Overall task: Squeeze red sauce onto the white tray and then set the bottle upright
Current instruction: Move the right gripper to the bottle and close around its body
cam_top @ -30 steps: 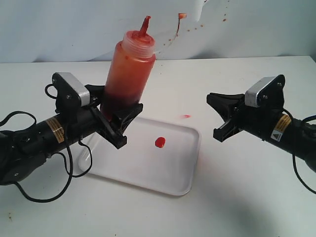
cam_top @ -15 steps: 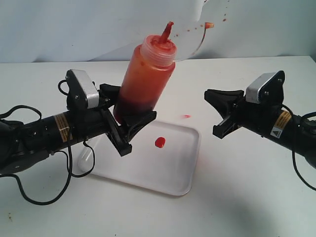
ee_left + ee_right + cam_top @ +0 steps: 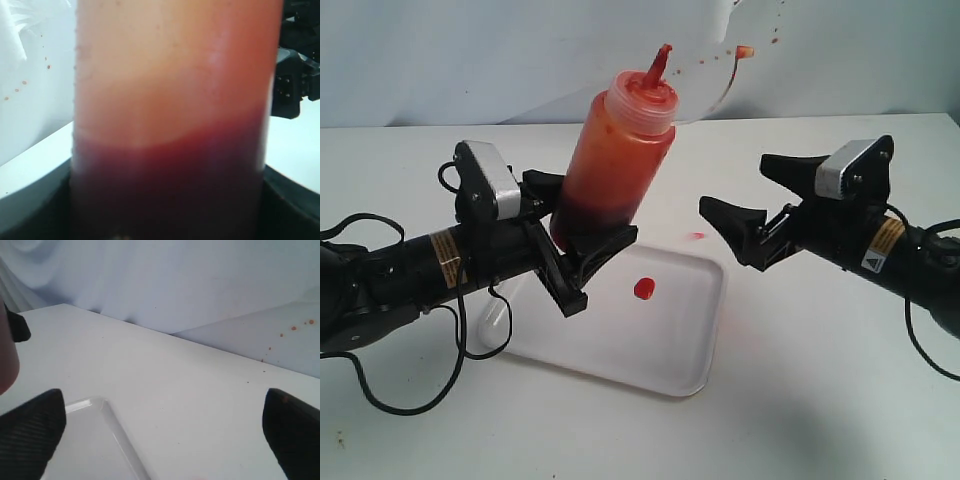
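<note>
The left gripper [image 3: 575,238] has its fingers clenched on the lower body of the squeeze bottle [image 3: 615,160], holding it in the air above the 10 o'clock corner of the white tray [image 3: 650,345]. In the left wrist view the bottle [image 3: 170,125] fills the picture, with the dark sauce settled toward its base. Whether the base touches anything cannot be told, since the fingers hide it, but it looks clear of the tray.

The bottle's long axis is tilted. The red nozzle [image 3: 660,62] leans toward 1 o'clock and the base points toward 7 o'clock, so the bottle is close to upright but not there yet.

A round blob of red sauce [image 3: 643,288] lies on the tray, at about 4 o'clock from the held base. A faint pale-red smear [image 3: 696,236] sits on the white surface [image 3: 820,380] just past the tray's far rim.

The right gripper [image 3: 734,183] is released, its fingers [image 3: 30,430] spread wide with nothing between them. It hangs over the surface with its fingertips aimed at the bottle, which lies at about 9 o'clock from it, near but apart.

With sauce on the tray, the squeezing looks done and standing the bottle remains. The left arm already holds the bottle. The move needs the nozzle swung back to 12 o'clock and the base set flat. The spread right fingers could steady or take the body.
</note>
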Controlling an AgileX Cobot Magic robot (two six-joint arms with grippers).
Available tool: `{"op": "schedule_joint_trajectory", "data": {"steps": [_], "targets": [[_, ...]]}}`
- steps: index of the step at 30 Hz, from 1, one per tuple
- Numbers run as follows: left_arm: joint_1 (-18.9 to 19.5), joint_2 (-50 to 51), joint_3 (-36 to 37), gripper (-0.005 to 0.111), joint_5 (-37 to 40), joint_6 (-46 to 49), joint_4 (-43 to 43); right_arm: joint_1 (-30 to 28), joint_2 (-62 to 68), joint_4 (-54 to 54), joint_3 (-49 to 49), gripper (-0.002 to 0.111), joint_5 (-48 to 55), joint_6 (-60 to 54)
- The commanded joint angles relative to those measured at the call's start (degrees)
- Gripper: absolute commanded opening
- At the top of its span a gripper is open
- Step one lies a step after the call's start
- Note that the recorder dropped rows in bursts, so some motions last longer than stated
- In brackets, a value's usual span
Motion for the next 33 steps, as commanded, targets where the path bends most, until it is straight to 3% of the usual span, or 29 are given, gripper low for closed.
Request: {"op": "schedule_joint_trajectory", "data": {"steps": [1, 17, 25, 33], "targets": [[0.1, -0.5, -0.6, 0.000, -3.5, -0.6, -0.9, 2.4, -0.5, 0.5, -0.2, 0.105, -0.9, 0.1], [0.1, -0.5, -0.6, 0.000, -3.5, -0.6, -0.9, 5.0, -8.3, -10.8, -0.2, 0.105, -0.9, 6.7], [0.1, -0.5, -0.6, 0.000, -3.5, -0.6, -0.9, 5.0, -10.0, -11.2, -0.2, 0.105, -0.9, 9.6], [0.1, -0.5, -0.6, 0.000, -3.5, -0.6, 0.5, 11.2, -9.9, -6.4, -0.2, 0.105, -0.9, 7.7]]}}
